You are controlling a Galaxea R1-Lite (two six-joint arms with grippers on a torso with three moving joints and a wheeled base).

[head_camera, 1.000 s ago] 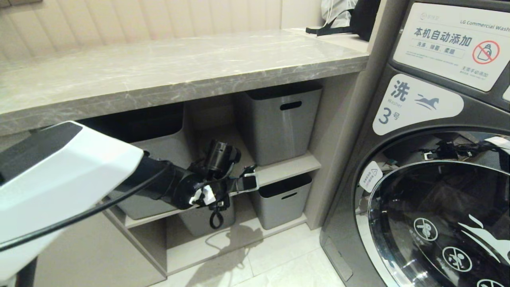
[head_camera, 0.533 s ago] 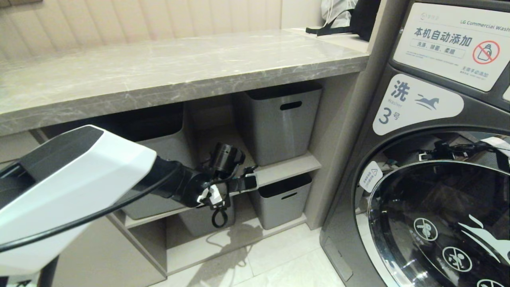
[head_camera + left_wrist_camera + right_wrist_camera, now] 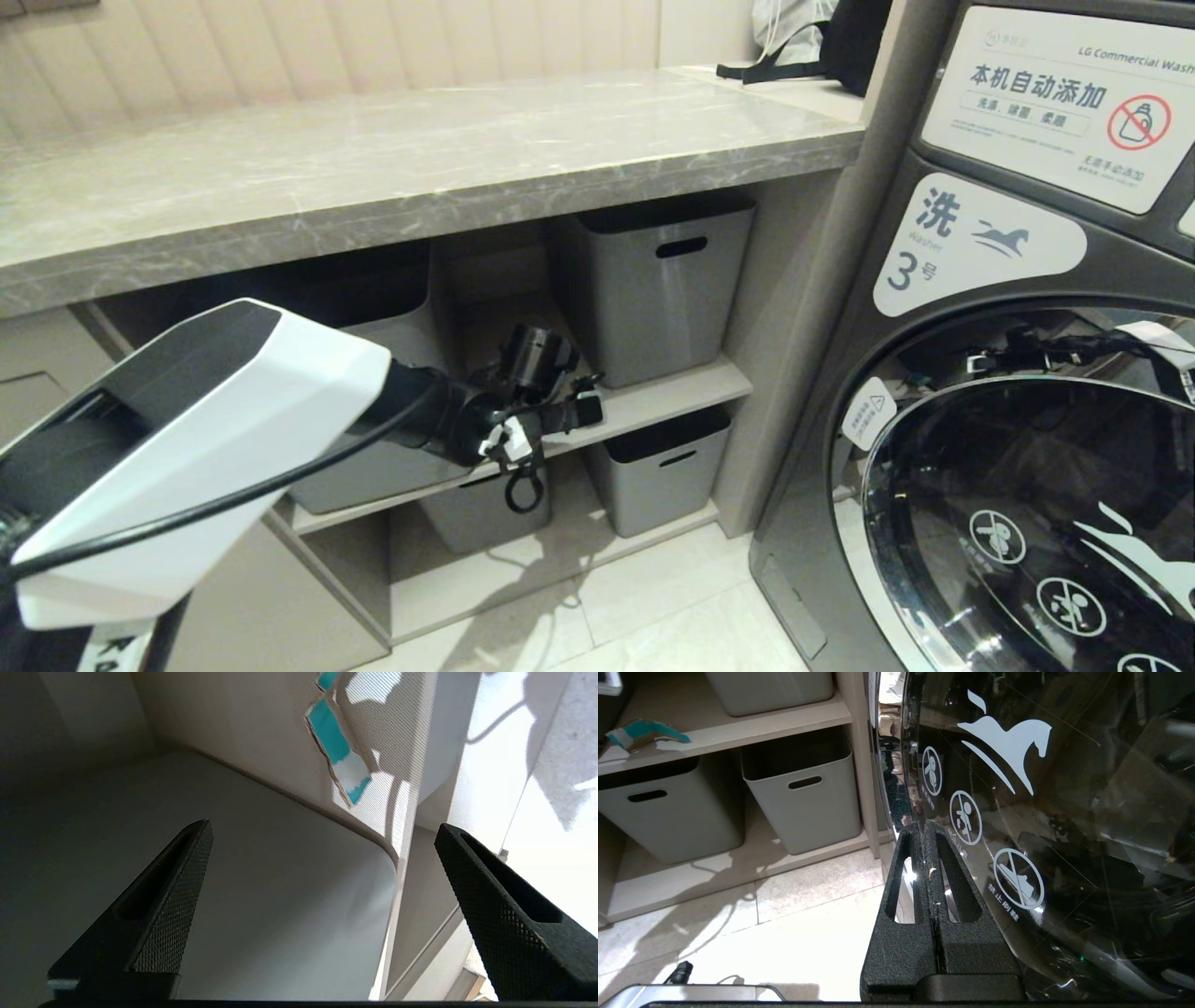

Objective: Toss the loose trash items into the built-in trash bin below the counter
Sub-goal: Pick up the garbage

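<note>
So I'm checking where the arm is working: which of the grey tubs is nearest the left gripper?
The big tub on the middle shelf's left side; the open left gripper hangs just beside its corner. The other tubs sit further right or lower.

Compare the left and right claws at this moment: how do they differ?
The left claw is open wide; the right claw is shut. The left reaches over the shelf towards the turquoise wrapper; the right hangs beside the washer door. Both hold nothing.
</note>
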